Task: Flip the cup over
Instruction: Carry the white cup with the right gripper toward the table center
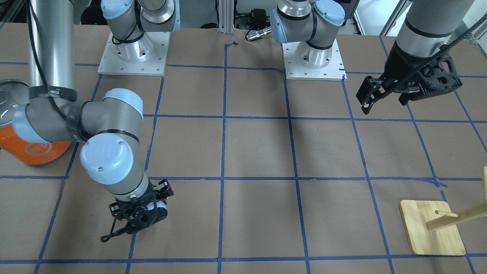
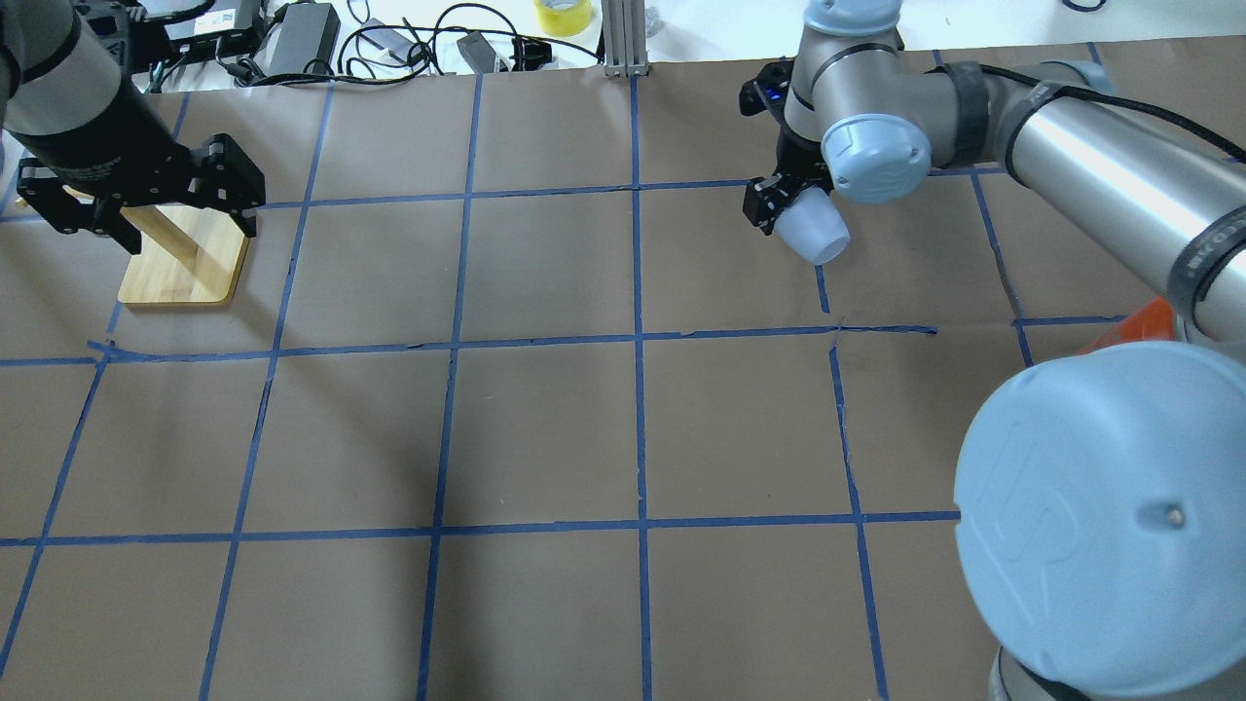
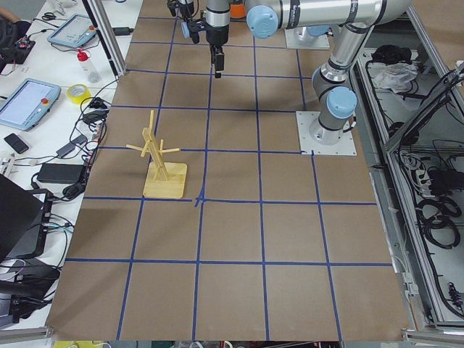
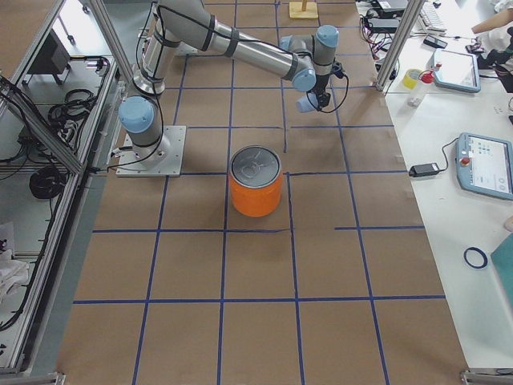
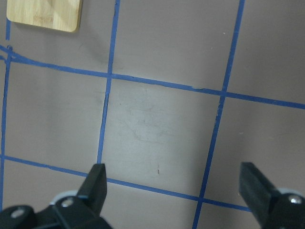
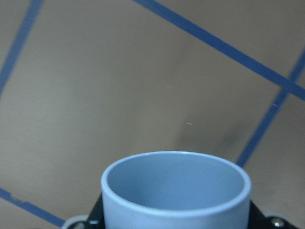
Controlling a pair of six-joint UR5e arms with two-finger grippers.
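Beyond large orange cylindrical can with silver lid (image 4: pixel 256 196): small pale blue-grey plastic cup (image 2: pixel 816 234), clamped in right gripper (image 2: pixel 790 216), long axis slanted, base toward can, mouth away. Left gripper (image 5: pixel 175 186), well apart from can, spread wide.

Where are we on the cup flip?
Done: the right gripper has the cup clamped and off the table. In hand: the cup hangs tilted in the air. Left: turning it over and setting it down. The left gripper is open and empty.
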